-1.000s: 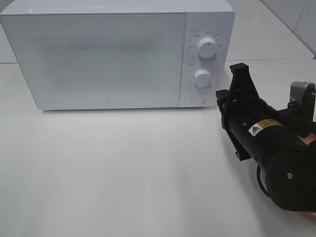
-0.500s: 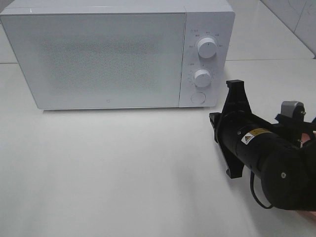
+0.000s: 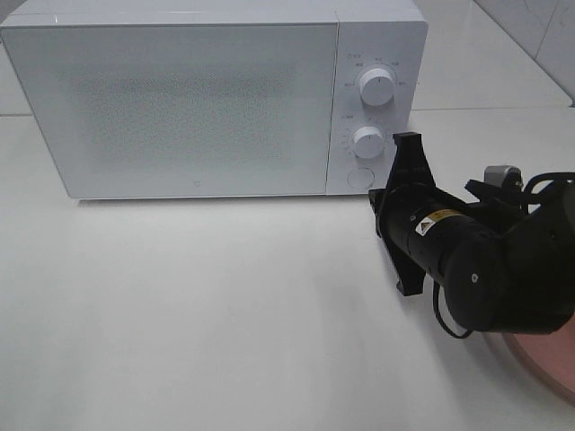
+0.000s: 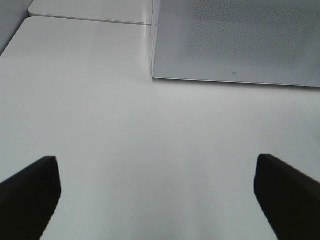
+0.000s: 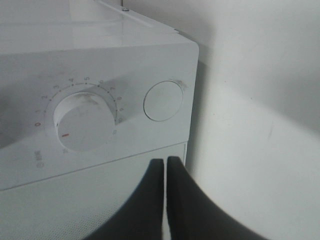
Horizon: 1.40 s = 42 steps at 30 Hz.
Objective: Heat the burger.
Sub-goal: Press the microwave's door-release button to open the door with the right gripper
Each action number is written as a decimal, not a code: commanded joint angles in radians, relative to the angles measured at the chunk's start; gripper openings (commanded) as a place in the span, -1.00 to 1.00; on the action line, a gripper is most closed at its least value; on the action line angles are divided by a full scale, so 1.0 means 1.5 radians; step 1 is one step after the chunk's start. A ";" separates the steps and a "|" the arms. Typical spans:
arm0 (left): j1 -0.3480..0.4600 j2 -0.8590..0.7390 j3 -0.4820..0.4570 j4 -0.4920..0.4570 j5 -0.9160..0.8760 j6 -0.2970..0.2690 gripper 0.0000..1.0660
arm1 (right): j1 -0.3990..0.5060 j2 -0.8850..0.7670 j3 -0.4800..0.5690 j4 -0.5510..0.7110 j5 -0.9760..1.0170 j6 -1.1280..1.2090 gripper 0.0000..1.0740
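Note:
The burger is out of view in every frame. The white microwave [image 3: 198,108] stands at the back of the table with its door closed; it also shows in the left wrist view [image 4: 235,40]. My right gripper [image 3: 379,202] is shut and empty, its tip just in front of the microwave's lower right corner. In the right wrist view the gripper [image 5: 165,165] points at the control panel, close below the round button [image 5: 163,101] and beside a timer knob [image 5: 84,121]. My left gripper [image 4: 157,200] is open and empty above the bare table.
Two knobs [image 3: 375,87] [image 3: 368,141] and the round button [image 3: 359,178] sit on the microwave's right panel. The edge of a pink plate [image 3: 548,359] shows at the front right, partly under the right arm. White table [image 3: 198,305] lies in front of the microwave.
My right arm has swung left and nearer the microwave's lower right corner. The pink plate's edge has come into view behind it.

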 commanded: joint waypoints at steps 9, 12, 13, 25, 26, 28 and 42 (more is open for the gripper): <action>-0.001 -0.009 0.003 -0.003 -0.007 -0.001 0.83 | -0.066 0.059 -0.067 -0.097 0.022 0.024 -1.00; -0.001 -0.009 0.003 -0.003 -0.007 -0.001 0.83 | -0.077 0.080 -0.087 -0.111 0.026 0.034 -1.00; -0.001 -0.009 0.003 -0.003 -0.007 -0.001 0.83 | -0.079 0.085 -0.093 -0.114 0.031 0.037 -1.00; -0.001 -0.009 0.003 -0.003 -0.007 -0.001 0.83 | -0.093 0.137 -0.151 -0.127 0.038 0.051 -1.00; -0.001 -0.009 0.003 -0.003 -0.007 -0.001 0.83 | -0.102 0.145 -0.159 -0.128 0.038 0.051 -1.00; -0.001 -0.009 0.003 -0.003 -0.007 -0.001 0.83 | -0.103 0.148 -0.163 -0.128 0.038 0.051 -1.00; -0.001 -0.009 0.003 -0.003 -0.007 -0.001 0.83 | -0.104 0.168 -0.208 -0.091 0.005 0.005 -1.00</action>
